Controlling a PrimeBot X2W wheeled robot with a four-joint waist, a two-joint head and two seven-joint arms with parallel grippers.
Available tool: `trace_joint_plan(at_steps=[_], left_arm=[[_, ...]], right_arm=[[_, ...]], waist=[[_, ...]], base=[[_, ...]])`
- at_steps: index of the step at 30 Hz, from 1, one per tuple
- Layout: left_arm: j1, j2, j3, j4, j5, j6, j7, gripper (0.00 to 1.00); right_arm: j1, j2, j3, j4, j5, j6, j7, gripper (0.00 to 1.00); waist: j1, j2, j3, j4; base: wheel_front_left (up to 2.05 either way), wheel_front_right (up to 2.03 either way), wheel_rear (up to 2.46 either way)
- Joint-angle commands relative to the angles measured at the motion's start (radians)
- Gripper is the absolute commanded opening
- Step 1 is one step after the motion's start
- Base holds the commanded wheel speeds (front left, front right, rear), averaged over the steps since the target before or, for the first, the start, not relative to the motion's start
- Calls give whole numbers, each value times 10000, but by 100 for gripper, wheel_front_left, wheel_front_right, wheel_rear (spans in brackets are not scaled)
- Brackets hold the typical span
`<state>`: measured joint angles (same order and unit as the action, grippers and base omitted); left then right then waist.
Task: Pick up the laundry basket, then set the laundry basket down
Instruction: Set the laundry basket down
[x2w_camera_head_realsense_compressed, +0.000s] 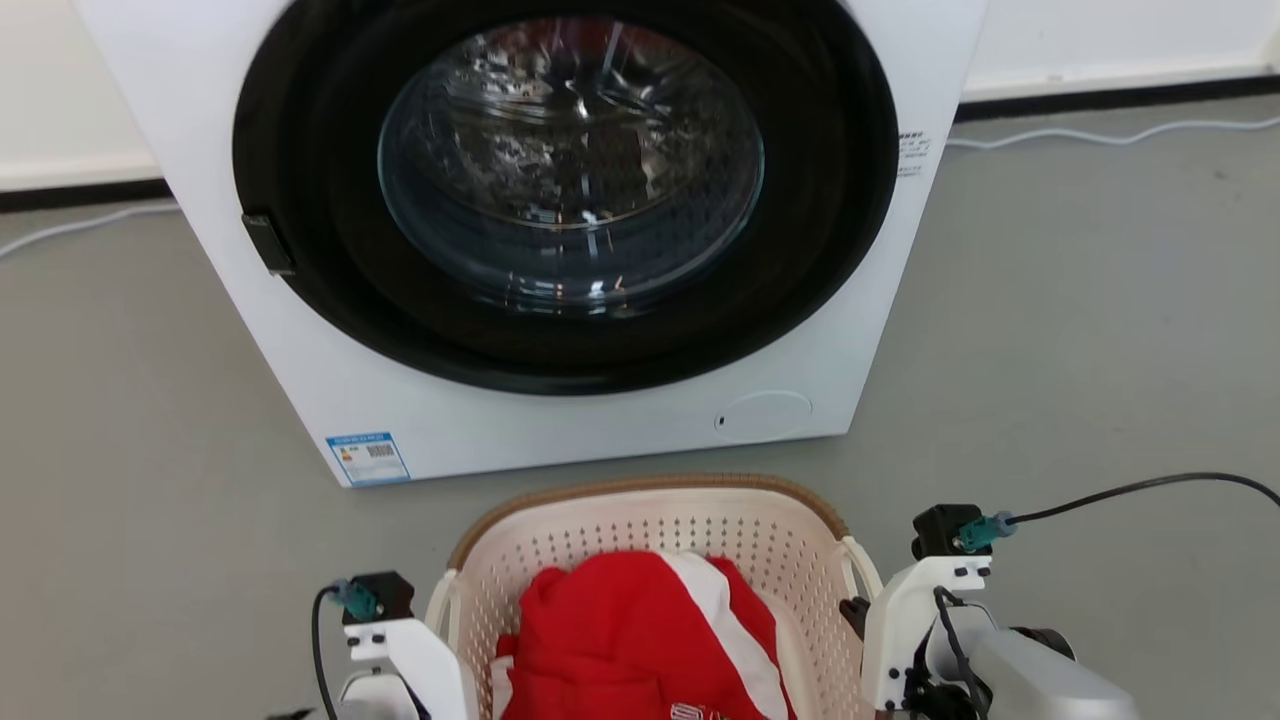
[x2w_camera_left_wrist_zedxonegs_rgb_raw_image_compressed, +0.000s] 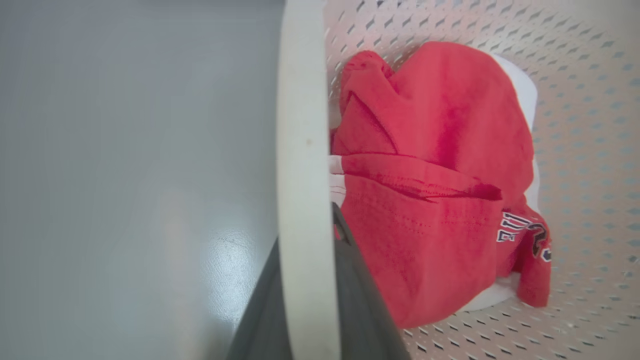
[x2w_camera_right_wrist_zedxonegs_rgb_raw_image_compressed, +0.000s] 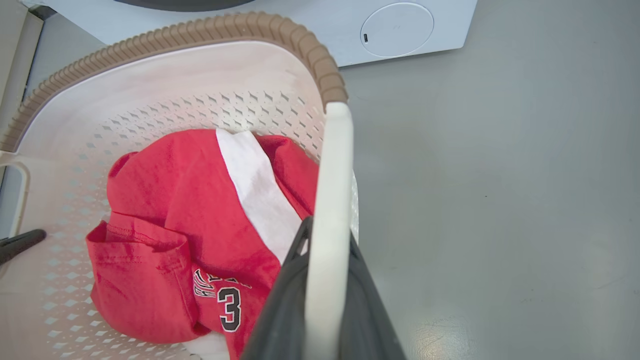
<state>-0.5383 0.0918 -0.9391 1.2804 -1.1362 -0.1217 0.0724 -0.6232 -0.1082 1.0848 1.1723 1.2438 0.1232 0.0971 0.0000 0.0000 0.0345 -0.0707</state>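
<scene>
- Cream-white perforated plastic laundry basket (x2w_camera_head_realsense_compressed: 640, 530), rounded-rect., w/ brown woven-look rim (x2w_camera_right_wrist_zedxonegs_rgb_raw_image_compressed: 175, 35). Loc.: bottom centre of head view, just in front of the washer, btwn the two arms. Cannot tell whether its base touches the floor.
- White loop handle, basket's left side (x2w_camera_left_wrist_zedxonegs_rgb_raw_image_compressed: 300, 125): runs top to bottom of the left wrist view, btwn the two dark fingers.
- White loop handle, basket's right side (x2w_camera_right_wrist_zedxonegs_rgb_raw_image_compressed: 335, 160): joins the brown rim at its top end and passes down btwn the right arm's fingers.
- Left claw (x2w_camera_left_wrist_zedxonegs_rgb_raw_image_compressed: 307, 230): closed, gripping the left handle, one finger inside the basket and one outside.
- Right claw (x2w_camera_right_wrist_zedxonegs_rgb_raw_image_compressed: 327, 232): closed, gripping the right handle, same arrangement.
- Red fabric garment w/ white panel (x2w_camera_head_realsense_compressed: 620, 630): bunched inside the basket, touching the near walls. Black-and-white lettering and a numeral "3" (x2w_camera_right_wrist_zedxonegs_rgb_raw_image_compressed: 230, 310) on its front.
- White front-load washing machine (x2w_camera_head_realsense_compressed: 560, 420): black-ringed round glass door (x2w_camera_head_realsense_compressed: 570, 165), closed. Blue-edged label (x2w_camera_head_realsense_compressed: 367, 458) at lower left corner, round cover (x2w_camera_head_realsense_compressed: 765, 412) at lower right.
- Grey floor (x2w_camera_head_realsense_compressed: 1080, 330): smooth, slight sheen.
- White cable (x2w_camera_head_realsense_compressed: 1100, 135): lies on the floor behind the washer, near the wall base.
- Black cable (x2w_camera_head_realsense_compressed: 1130, 490): plugged into the right arm's wrist unit via a teal connector.
</scene>
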Motion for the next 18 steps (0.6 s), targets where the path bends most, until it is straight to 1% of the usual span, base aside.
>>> trace_joint_plan(at_steps=[1, 9, 10, 18], left_arm=[[-666, 76, 165, -312, -22, -90, -245, 0], [-1292, 405, 96, -445, 104, -90, -1248, 0], [-1292, 405, 96, -445, 104, -90, -1248, 0], [-1897, 767, -15, -578, 197, -90, -2244, 0]], right_arm=[[-214, 140, 145, -225, -71, 75, -221, 0], [-733, 204, 173, -241, -49, 75, -1154, 0], [-733, 204, 173, -241, -49, 75, -1154, 0], [-1367, 371, 226, -42, -59, 75, -2100, 0]], waist=[[0, 0, 271, 10], [0, 0, 1599, 50], [0, 0, 1599, 50], [0, 0, 3102, -2]], base=[[0, 0, 0], [0, 0, 0], [0, 0, 0], [0, 0, 0]])
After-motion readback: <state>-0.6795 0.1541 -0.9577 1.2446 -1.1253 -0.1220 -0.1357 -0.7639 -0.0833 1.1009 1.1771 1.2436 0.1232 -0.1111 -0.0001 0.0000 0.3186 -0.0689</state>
